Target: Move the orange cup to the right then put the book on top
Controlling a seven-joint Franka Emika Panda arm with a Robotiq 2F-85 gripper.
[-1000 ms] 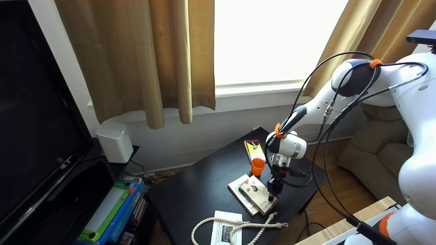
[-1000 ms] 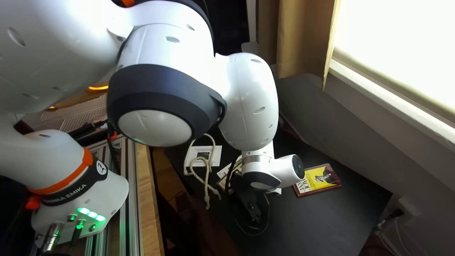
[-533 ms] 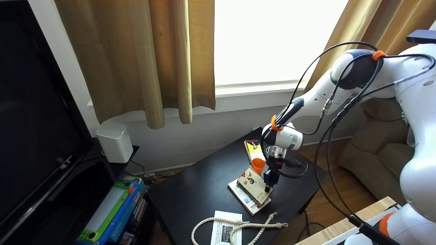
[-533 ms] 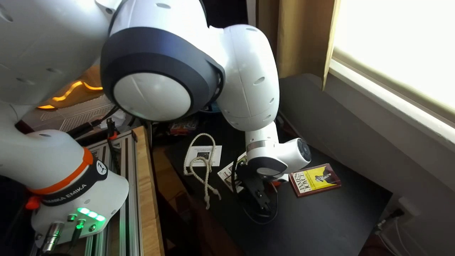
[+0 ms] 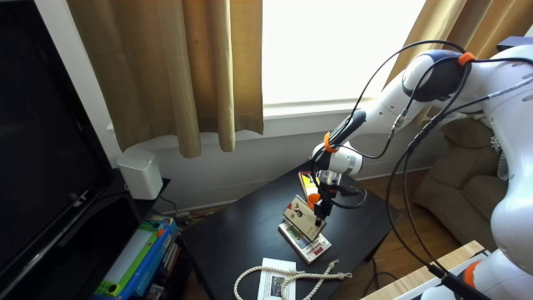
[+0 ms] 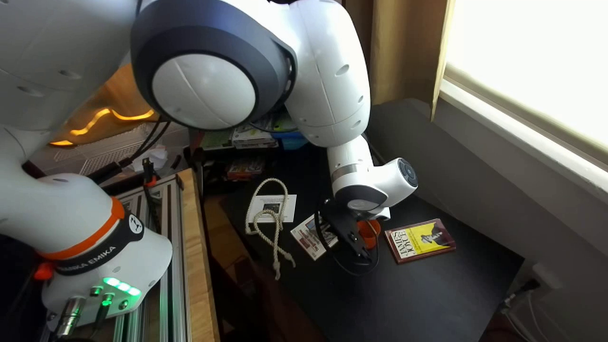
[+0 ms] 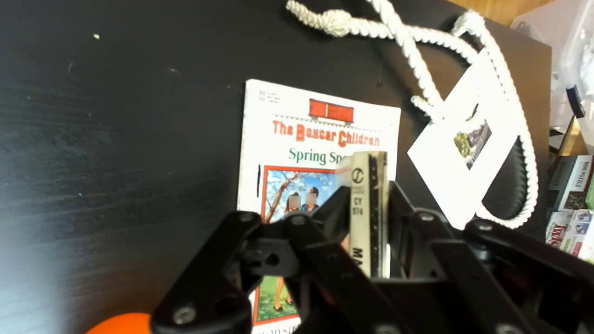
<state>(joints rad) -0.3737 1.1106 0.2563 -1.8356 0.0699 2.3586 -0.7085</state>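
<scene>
Holding the beige book [image 5: 303, 217] tilted over the white book [image 5: 310, 250], just beside the cup [image 5: 312, 201], pinched by the spine in the gripper [image 5: 319, 222]; could pivot in so narrow a hold and, swung low, topple the cup.

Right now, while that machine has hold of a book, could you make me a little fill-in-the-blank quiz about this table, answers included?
1. In an exterior view, the cream book, gripped in the jaws, partly hides the white book lettered "The ____ Children".
2. The yellow-fronted book bears the name James ____.
3. The rope lies across a printed sheet whose background colour is ____.
4. The cup is coloured ____.

Missing words: Boxcar; Joyce; white; orange.
</scene>
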